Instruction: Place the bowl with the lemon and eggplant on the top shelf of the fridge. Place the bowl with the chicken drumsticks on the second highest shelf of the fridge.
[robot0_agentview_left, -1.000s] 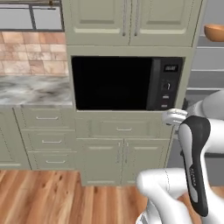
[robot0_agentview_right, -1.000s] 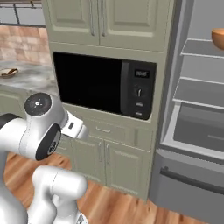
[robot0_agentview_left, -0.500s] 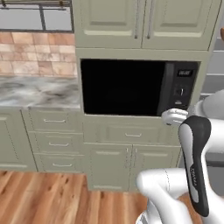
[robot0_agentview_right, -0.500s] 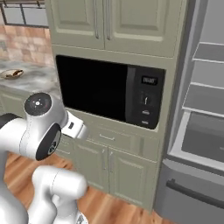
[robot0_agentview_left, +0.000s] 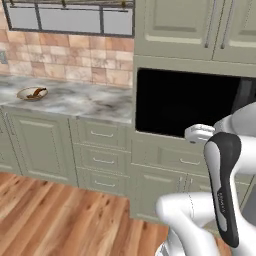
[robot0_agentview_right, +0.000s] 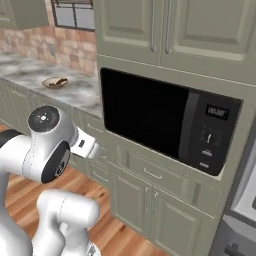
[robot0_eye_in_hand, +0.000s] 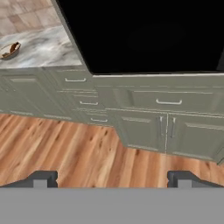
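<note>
Hanging wide open, pincer holding nothing, touching nothing, above the wood floor. One shallow bowl with the chicken drumsticks sitting far off on the marble bench. One black microwave.

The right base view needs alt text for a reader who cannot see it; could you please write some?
A black microwave is built into pale green kitchen cabinets, with the robot's white arm in the lower left foreground. To the left, a shallow bowl with the chicken drumsticks sits on a grey marble counter below a brick backsplash.
</note>
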